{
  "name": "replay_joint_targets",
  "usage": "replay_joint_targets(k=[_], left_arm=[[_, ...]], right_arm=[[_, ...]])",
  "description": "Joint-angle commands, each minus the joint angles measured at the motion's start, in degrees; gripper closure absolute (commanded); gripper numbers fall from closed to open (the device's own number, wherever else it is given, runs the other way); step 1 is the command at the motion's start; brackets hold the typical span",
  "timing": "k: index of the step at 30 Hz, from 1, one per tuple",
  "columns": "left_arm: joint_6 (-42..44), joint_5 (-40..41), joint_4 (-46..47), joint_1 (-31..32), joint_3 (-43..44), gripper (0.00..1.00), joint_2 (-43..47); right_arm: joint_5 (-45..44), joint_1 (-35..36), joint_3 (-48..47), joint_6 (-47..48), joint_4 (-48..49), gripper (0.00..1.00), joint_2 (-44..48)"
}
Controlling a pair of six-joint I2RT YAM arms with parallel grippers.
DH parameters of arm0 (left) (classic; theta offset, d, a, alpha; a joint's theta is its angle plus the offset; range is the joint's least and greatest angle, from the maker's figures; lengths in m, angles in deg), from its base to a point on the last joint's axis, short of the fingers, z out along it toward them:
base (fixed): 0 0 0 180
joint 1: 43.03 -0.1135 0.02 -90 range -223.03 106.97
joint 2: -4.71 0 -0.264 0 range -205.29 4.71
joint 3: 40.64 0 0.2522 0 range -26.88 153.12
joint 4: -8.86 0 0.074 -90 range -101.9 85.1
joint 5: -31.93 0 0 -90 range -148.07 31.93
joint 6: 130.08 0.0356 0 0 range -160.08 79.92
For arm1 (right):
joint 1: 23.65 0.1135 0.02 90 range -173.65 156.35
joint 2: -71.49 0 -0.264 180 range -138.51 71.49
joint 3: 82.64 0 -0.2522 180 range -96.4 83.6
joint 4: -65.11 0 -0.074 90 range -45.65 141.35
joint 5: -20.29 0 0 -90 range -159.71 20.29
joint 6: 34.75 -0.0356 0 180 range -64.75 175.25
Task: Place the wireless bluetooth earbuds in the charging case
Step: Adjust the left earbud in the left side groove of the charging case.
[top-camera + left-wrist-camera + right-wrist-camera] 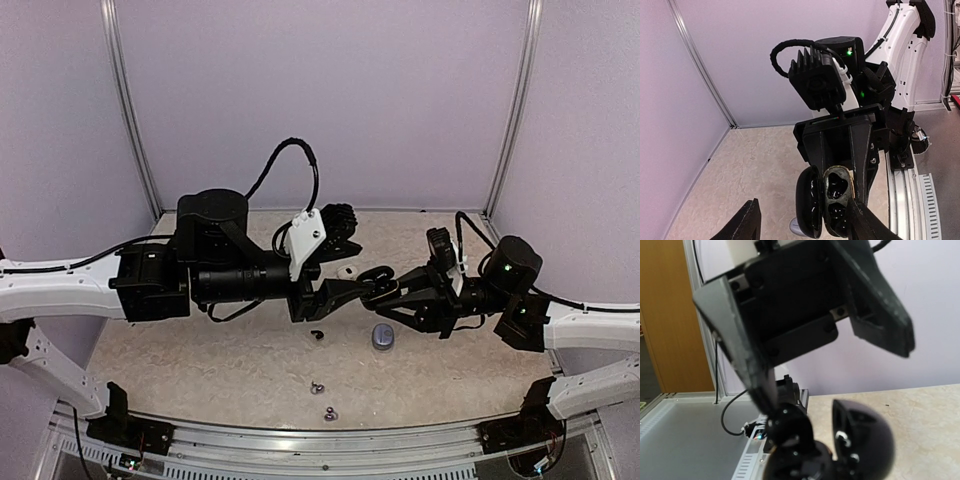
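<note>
Earbuds (pixel 318 333) in top view lie loose on table (pixel 200 360), near side of charging case (pixel 378 279), closer to spread left gripper (pixel 343 291), right gripper (pixel 392 290) clamped on case; left wrist: open case upright between parted fingers (pixel 746 223); right wrist: left finger (pixel 740 355) reaches down to case.

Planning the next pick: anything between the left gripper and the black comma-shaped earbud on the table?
Nothing visible. The black comma-shaped earbud lies on bare table just nearer than the open left gripper; the round silvery-grey case sits apart to its right.
</note>
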Motion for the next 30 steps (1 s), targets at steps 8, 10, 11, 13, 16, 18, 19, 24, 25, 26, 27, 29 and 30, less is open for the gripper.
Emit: replay_joint_targets(k=[8,10,11,13,16,18,19,24,25,26,27,29,30], left_arm=[[0.0,4.1,-0.4,0.3,3.0,0.43,-3.4],[0.0,3.4,-0.1,0.1,2.7,0.42,-3.0],[0.1,2.3,1.5,0.0,2.3,0.40,-2.4],[0.2,-1.3,3.4,-0.6,0.8,0.38,-0.6],[0.9,-6.0,4.0,-1.0,-0.9,0.35,2.8],[1.4,-7.8,1.9,-1.0,-0.6,0.34,3.5],[1.6,-8.6,0.8,-1.1,-0.5,0.34,3.6],[1.0,-9.9,-2.9,-1.4,-0.2,0.34,3.5],[1.0,-9.6,-3.5,-1.4,0.1,0.34,3.0],[1.2,-9.3,-4.1,-1.4,0.5,0.35,2.6],[1.3,-9.1,-4.6,-1.5,0.8,0.35,2.1],[1.2,-8.7,-5.3,-1.6,1.5,0.35,1.1],[1.0,-8.6,-5.4,-1.8,1.7,0.35,0.7]], right_arm=[[1.0,0.1,-0.8,0.2,1.5,1.00,0.6],[0.8,0.1,-0.6,0.0,1.6,1.00,0.7],[0.8,0.1,-0.4,0.0,1.6,1.00,0.8],[0.6,0.1,-0.3,0.2,1.5,1.00,1.0],[0.7,0.1,0.0,0.1,1.5,1.00,1.2],[0.8,0.1,0.0,0.1,1.5,1.00,1.2],[0.8,0.1,0.0,0.0,1.5,1.00,1.2],[2.1,0.1,0.0,-0.5,2.4,1.00,1.1],[2.4,0.1,0.0,-0.6,2.7,1.00,0.9],[2.7,0.1,0.0,-0.7,2.9,1.00,0.9],[2.9,0.1,0.0,-0.8,3.0,1.00,0.9],[3.3,0.1,-0.1,-0.9,3.0,1.00,0.9],[3.6,0.1,-0.1,-0.8,3.0,1.00,0.9]])
